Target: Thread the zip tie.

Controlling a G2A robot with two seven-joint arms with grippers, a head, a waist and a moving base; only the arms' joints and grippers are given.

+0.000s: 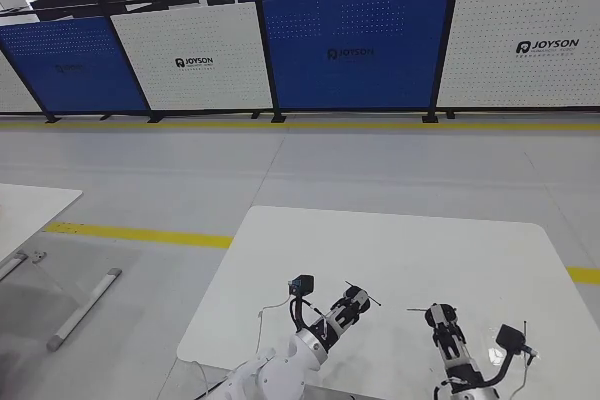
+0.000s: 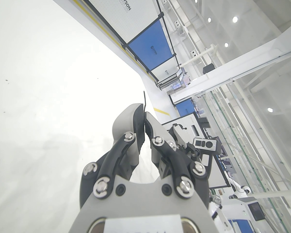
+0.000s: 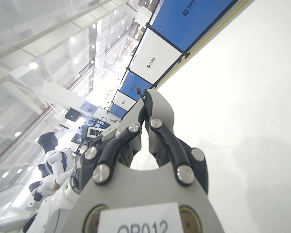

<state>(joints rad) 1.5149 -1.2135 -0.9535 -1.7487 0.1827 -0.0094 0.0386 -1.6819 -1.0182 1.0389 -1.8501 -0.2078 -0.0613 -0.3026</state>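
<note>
2 claws clamped, apart over the table (image 1: 380,250).
Left claw (image 2: 144,120) pinches a thin black strip (image 2: 144,100); right claw (image 3: 145,103) pinches another.

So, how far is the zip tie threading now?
Done: two zip ties look picked up. In hand: left pincer shut on one tie, right pincer shut on the other. Remaining: the top view shows the ends apart, so threading is not yet done.

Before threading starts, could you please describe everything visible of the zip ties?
Two thin, black, plastic-looking zip ties: one in each shut gripper, each poking out on both sides. The two ties are apart, above the white table; the middle of each is hidden.
</note>
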